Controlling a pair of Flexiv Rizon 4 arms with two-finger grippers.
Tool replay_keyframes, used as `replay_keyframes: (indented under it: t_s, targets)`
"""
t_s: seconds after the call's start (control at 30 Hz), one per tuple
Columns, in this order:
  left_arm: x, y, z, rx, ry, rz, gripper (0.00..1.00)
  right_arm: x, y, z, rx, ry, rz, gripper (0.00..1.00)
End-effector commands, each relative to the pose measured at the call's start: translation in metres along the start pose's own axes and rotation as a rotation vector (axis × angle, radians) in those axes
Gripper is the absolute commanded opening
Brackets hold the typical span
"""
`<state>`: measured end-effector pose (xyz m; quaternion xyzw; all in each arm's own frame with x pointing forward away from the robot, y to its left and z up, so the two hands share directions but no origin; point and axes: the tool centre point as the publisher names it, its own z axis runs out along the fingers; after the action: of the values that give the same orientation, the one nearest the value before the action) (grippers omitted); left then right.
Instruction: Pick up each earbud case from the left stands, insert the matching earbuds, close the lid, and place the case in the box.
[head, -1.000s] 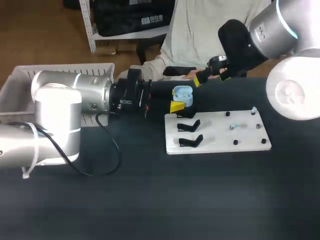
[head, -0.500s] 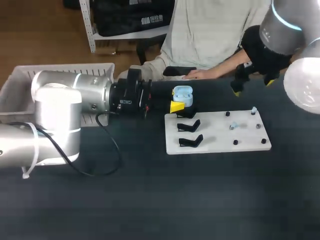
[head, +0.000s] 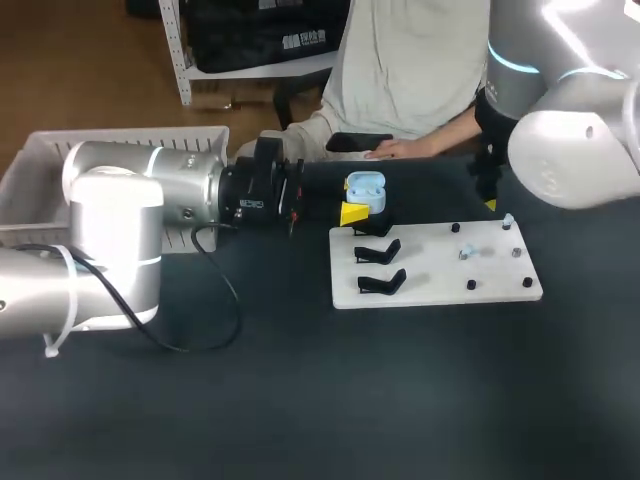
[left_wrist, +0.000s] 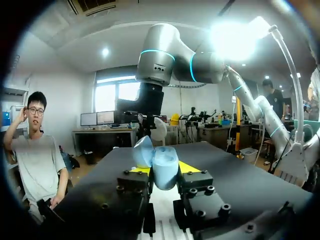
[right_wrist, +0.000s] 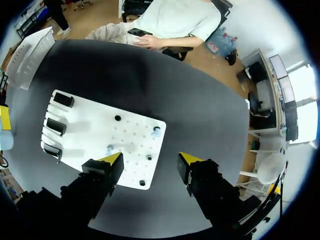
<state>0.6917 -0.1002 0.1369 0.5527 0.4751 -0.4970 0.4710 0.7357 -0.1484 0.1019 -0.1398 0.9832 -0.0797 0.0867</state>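
Smooth pale-blue plastic case (head: 366, 188), matt white board (head: 430, 278), matt black table (head: 300, 400)

Black matte table (head: 300, 400), rounded edge, almost no shine.

Soft, even light falls from above on the dark tabletop (head: 300, 400). It gives back almost no shine, so the white board (head: 430, 270) on it looks very bright and carries only faint grey shadows beside its black stands (head: 380, 283). The pale shell of the right arm (head: 575, 150) is nearly burnt out to white, and the left arm (head: 150, 190) shows long soft highlights. In the left wrist view a strong glare (left_wrist: 235, 40) washes over part of the right arm. There the earbud case (left_wrist: 162, 167) in the left tool (left_wrist: 164, 171) is softly lit, but the tool's black body is dim.
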Motion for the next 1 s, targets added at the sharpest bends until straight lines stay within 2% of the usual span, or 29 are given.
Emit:
replay_keyframes:
  t_s: [0.03, 0.17, 0.57, 0.6, 0.67, 0.77, 0.9, 1.0]
  targets:
    - [0.001, 0.0, 0.0, -0.003, -0.003, 0.004, 0.0, -0.007, -0.002, 0.015, -0.006, 0.077, 0.005, 0.61]
    - [0.001, 0.0, 0.0, -0.003, -0.003, 0.004, 0.0, -0.003, -0.005, 0.029, 0.001, 0.109, 0.016, 0.68]
    - [0.001, 0.0, 0.0, -0.003, -0.003, 0.004, 0.0, -0.002, -0.002, 0.052, 0.006, 0.14, 0.021, 0.59]
    - [0.001, 0.0, 0.0, -0.003, -0.003, 0.004, 0.0, -0.003, -0.003, 0.053, 0.007, 0.139, 0.022, 0.49]
    - [0.001, 0.0, 0.0, -0.003, -0.003, 0.004, 0.0, -0.003, -0.004, 0.054, 0.014, 0.137, 0.024, 0.44]
    - [0.001, 0.0, 0.0, -0.003, -0.003, 0.004, 0.0, -0.004, -0.005, 0.057, 0.017, 0.141, 0.023, 0.49]
    - [0.001, 0.0, 0.0, -0.003, -0.003, 0.004, 0.0, -0.005, -0.006, 0.061, 0.02, 0.142, 0.028, 0.49]
    - [0.001, 0.0, 0.0, -0.003, -0.003, 0.004, 0.0, -0.007, -0.007, 0.065, 0.022, 0.143, 0.029, 0.63]
